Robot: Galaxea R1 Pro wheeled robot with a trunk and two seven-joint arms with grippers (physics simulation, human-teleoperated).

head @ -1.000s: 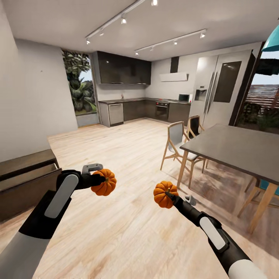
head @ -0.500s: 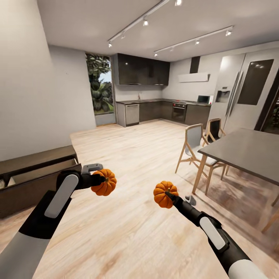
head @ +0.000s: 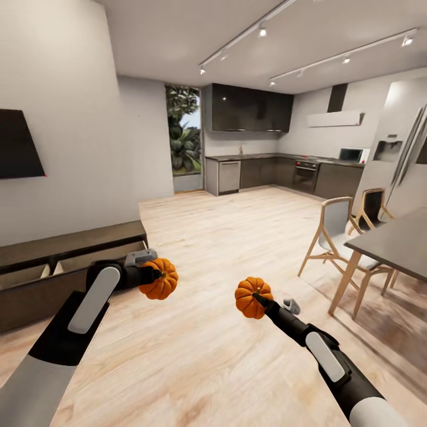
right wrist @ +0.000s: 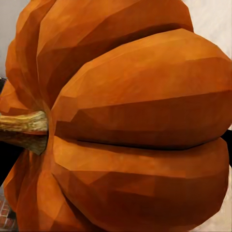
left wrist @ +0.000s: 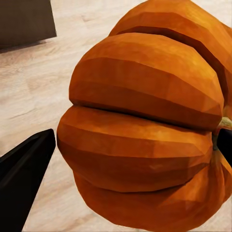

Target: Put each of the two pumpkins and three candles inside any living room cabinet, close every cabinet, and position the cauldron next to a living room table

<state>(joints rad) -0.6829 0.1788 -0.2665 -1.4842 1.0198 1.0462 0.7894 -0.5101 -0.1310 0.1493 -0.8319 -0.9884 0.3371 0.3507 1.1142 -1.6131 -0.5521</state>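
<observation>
View has swung left – the cabinet (head: 71, 270) now shows more of its open, pale-lined drawer. Left gripper (head: 155, 275) clamps one pumpkin (head: 160, 279), right gripper (head: 256, 298) the other pumpkin (head: 252, 296), both short of the cabinet – likely approaching to stow.

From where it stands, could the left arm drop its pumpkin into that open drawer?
Probably not yet. The left tool holds its pumpkin over bare floor, short of the cabinet; its open drawer lies farther left. Nothing blocks the way.
</observation>
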